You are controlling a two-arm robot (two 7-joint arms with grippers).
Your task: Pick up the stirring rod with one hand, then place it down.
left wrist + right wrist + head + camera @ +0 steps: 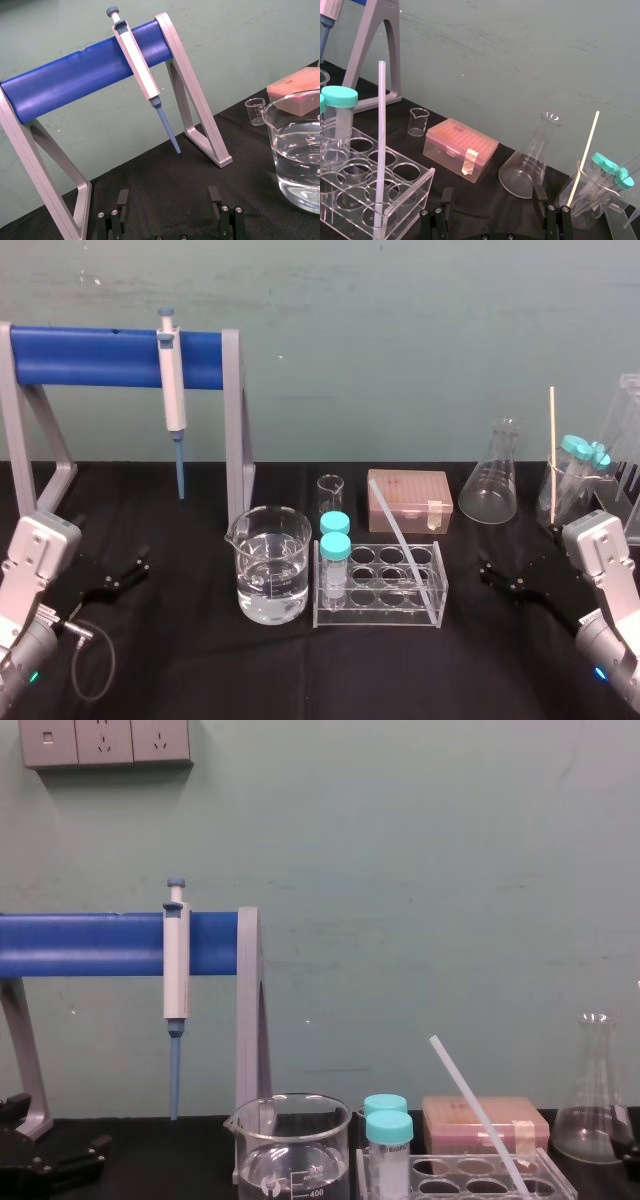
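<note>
Currently: thin translucent whitish stirring rod [398,535] leans in clear plastic rack [380,614]; black right pincer [490,575] right of rack, left pincer [135,572] far left, both apart; black counter [200,670], green wall [400,340].

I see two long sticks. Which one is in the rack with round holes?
The whitish see-through stirring rod, leaning in the clear tube rack. The other stick is tan and stands in a beaker at the far right.

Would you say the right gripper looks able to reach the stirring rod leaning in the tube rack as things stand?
Probably yes: the right gripper is open just right of the rack, and the stirring rod leans free above it, nothing between.
</note>
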